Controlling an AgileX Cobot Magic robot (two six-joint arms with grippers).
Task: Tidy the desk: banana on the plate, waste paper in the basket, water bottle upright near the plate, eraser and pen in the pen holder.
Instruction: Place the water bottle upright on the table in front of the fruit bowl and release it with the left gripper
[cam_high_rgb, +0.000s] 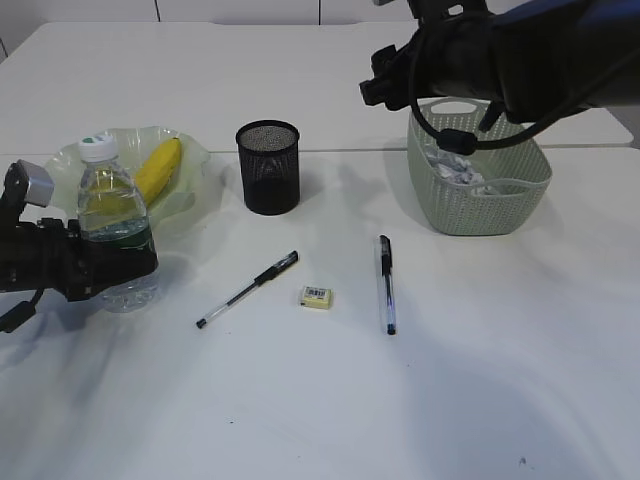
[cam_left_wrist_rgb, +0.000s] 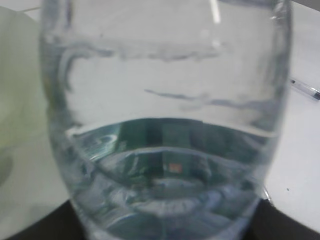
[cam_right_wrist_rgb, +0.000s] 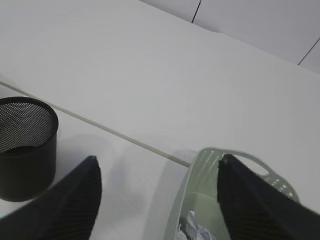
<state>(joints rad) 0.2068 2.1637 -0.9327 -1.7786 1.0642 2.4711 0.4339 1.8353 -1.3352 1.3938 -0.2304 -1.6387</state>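
The water bottle (cam_high_rgb: 112, 225) stands upright just in front of the pale green plate (cam_high_rgb: 60, 158), with my left gripper (cam_high_rgb: 118, 266) shut on its lower half. The bottle (cam_left_wrist_rgb: 165, 100) fills the left wrist view. A banana (cam_high_rgb: 158, 170) lies on the plate. Two pens (cam_high_rgb: 248, 289) (cam_high_rgb: 386, 283) and a yellow eraser (cam_high_rgb: 316, 297) lie on the table in front of the black mesh pen holder (cam_high_rgb: 268, 167). My right gripper (cam_right_wrist_rgb: 158, 160) hangs open and empty over the basket's (cam_high_rgb: 480, 200) left rim. Crumpled waste paper (cam_high_rgb: 455, 168) sits inside the basket.
A seam between two tabletops runs behind the pen holder (cam_right_wrist_rgb: 25, 145) and the basket (cam_right_wrist_rgb: 200, 170). My right arm crosses above the basket from the upper right. One pen tip (cam_left_wrist_rgb: 306, 89) shows right of the bottle in the left wrist view.
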